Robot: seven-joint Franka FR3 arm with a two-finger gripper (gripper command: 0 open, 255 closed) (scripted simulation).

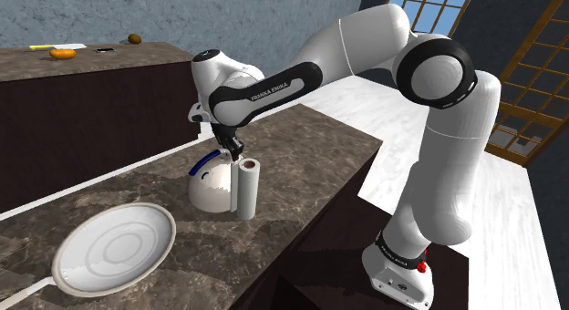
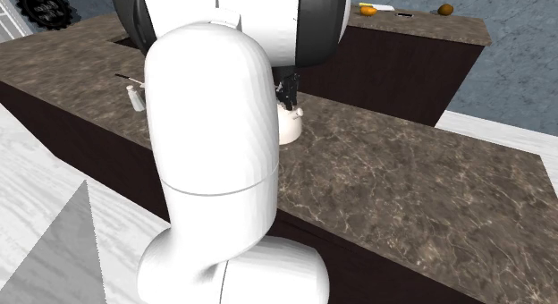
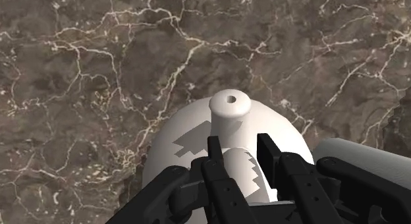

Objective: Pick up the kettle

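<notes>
A white, round kettle (image 1: 212, 191) with a dark blue handle stands on the dark marble counter (image 1: 301, 162). My black gripper (image 1: 235, 160) comes down onto its top from above. In the wrist view the two fingers stand a narrow gap apart and clasp the raised white part on top of the kettle (image 3: 188, 134), just behind the spout (image 3: 230, 107); the gripper (image 3: 242, 149) looks shut on it. The kettle's base rests on the counter. In the second exterior view the kettle (image 2: 289, 125) peeks out beside the arm, with the gripper (image 2: 288, 95) above it.
A white upright cylinder (image 1: 246, 190) stands right against the kettle on the shoulder view's right. A white pan (image 1: 114, 249) lies toward the shoulder view's lower left. Orange items (image 1: 62, 53) sit on the far counter. A small white shaker (image 2: 134, 98) stands farther along.
</notes>
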